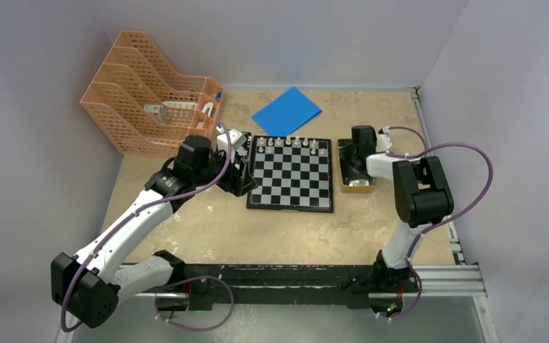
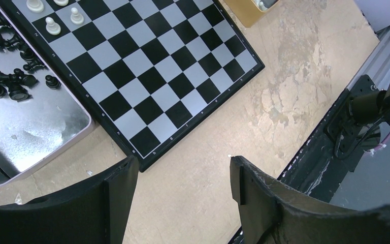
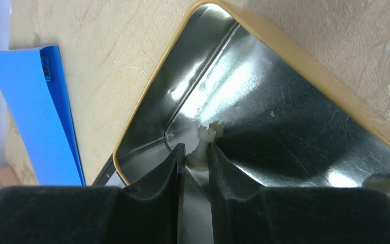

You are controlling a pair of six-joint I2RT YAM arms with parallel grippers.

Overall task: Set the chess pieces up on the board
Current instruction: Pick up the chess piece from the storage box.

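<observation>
Rack (image 1: 150, 107) of orange mesh is standing at far left. Next, the left gripper (image 2: 183, 170) is hovering near a corner of the board (image 2: 152, 76), fingers spread with nothing between them. Its wrist view is showing the silver tin (image 2: 40, 137) of black pieces (image 2: 10, 84) touching the board's edge; from above, the arm is covering most of it. Along the board's far row, cream pieces (image 1: 289, 145) are standing. At right, the right gripper (image 3: 196, 152) is pinching a single cream piece (image 3: 203, 145) inside the yellow-rimmed tin (image 3: 304, 61), seemingly just off its floor. The overhead view is hiding that grip.
</observation>
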